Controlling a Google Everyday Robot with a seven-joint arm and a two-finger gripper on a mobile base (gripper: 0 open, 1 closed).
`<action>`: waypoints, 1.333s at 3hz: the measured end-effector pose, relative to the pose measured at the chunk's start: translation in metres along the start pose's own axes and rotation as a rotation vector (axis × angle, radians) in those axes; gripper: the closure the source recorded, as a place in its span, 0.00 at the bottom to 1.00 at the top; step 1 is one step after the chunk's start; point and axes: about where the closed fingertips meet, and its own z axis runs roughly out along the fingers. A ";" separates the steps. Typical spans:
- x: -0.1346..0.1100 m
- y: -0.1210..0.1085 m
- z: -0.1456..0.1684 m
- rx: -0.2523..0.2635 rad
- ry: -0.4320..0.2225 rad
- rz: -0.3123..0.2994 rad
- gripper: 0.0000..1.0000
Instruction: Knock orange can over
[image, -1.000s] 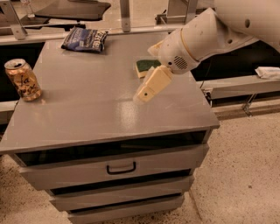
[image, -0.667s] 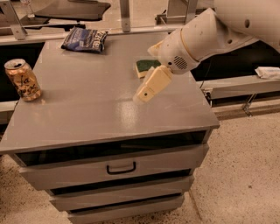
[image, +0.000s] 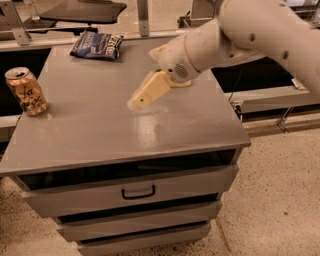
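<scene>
Camera view: white arm (image: 235, 40) enters from the top right, cut off by the frame and covering the table's (image: 100, 140) back-right corner. The gripper (image: 136, 102) shows as one blurred cream wedge low over the table's middle, with nothing seen in its hold and no telling how far open it is. Orange can (image: 26, 92) stands upright at the left edge, well apart from the gripper, script unreadable; dark blue snack bag (image: 97, 45) lies by the back edge. Since a second ago the gripper has shifted left toward the can, while can and bag are unmoved.
</scene>
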 end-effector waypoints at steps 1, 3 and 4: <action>-0.043 -0.019 0.064 -0.007 -0.166 -0.042 0.00; -0.119 -0.028 0.175 -0.075 -0.381 -0.092 0.00; -0.141 -0.008 0.217 -0.151 -0.424 -0.092 0.00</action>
